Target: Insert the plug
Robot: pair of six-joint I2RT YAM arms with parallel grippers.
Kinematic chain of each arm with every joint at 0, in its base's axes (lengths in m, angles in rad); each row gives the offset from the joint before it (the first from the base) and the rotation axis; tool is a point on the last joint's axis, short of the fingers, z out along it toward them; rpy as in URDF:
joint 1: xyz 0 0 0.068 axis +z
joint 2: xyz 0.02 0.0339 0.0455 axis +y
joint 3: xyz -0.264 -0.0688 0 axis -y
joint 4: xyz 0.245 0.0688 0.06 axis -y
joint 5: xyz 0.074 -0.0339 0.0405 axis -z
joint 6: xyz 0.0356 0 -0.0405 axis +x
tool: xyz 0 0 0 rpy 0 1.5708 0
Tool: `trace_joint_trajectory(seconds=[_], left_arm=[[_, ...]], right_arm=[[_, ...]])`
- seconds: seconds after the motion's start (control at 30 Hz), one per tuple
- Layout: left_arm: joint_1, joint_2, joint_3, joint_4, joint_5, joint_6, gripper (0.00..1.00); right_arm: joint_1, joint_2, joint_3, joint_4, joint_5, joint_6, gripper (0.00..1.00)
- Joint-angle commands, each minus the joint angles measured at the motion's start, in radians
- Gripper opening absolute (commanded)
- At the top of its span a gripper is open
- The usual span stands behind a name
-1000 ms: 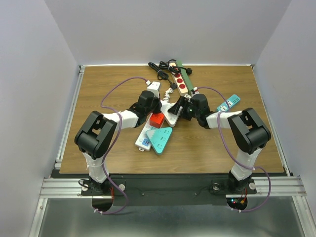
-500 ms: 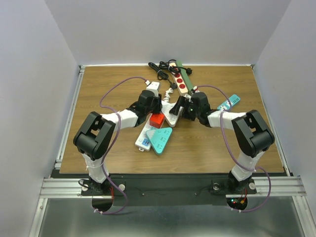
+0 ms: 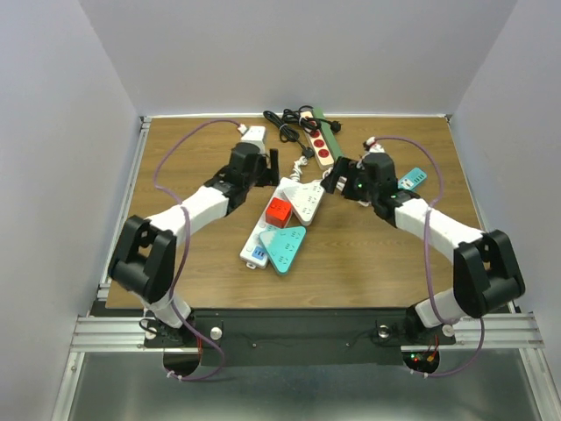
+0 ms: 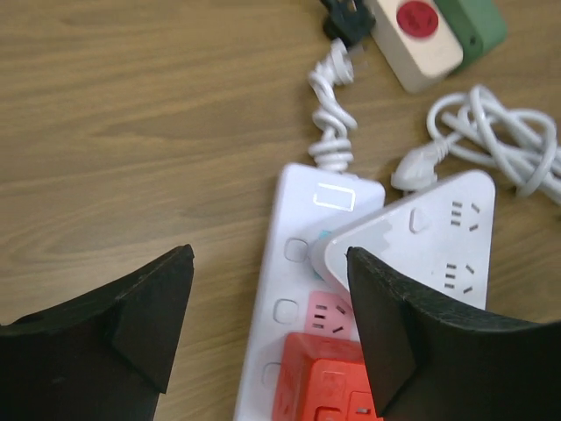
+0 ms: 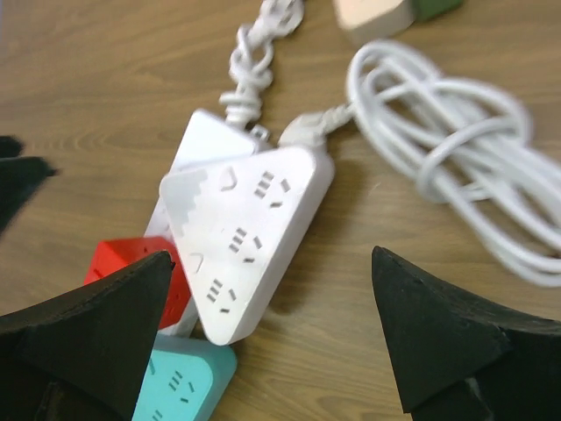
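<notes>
1 white plug (image 5: 308, 129) ahead of spread right pincer (image 5: 272, 260), not touching.

Plain pale walls (image 3: 289, 53) enclose a wooden table (image 3: 175, 149).

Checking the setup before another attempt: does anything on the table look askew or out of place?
The white triangular socket block sits crooked across the long white power strip, overhanging its edge instead of lining up with it. Whether its plug is fully seated cannot be told.
</notes>
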Motion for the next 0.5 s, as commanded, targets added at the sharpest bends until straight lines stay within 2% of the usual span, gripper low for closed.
trace_joint_trajectory(seconds=[0.0, 0.2, 0.27, 0.47], left_arm=[[0.091, -0.172, 0.053, -0.028, -0.062, -0.034, 0.84], [0.223, -0.333, 0.009, -0.123, -0.117, -0.049, 0.87], [0.244, -0.376, -0.012, -0.153, -0.139, -0.045, 0.89], [0.272, -0.508, -0.023, -0.259, -0.26, -0.019, 0.91]], right_arm=[[-0.1, -0.097, 0.02, -0.061, 0.08, -0.085, 1.0], [-0.316, -0.174, 0.008, -0.095, 0.044, -0.145, 1.0], [-0.388, -0.201, 0.009, -0.112, 0.017, -0.159, 1.0], [-0.5, -0.266, 0.02, -0.143, 0.012, -0.188, 1.0]])
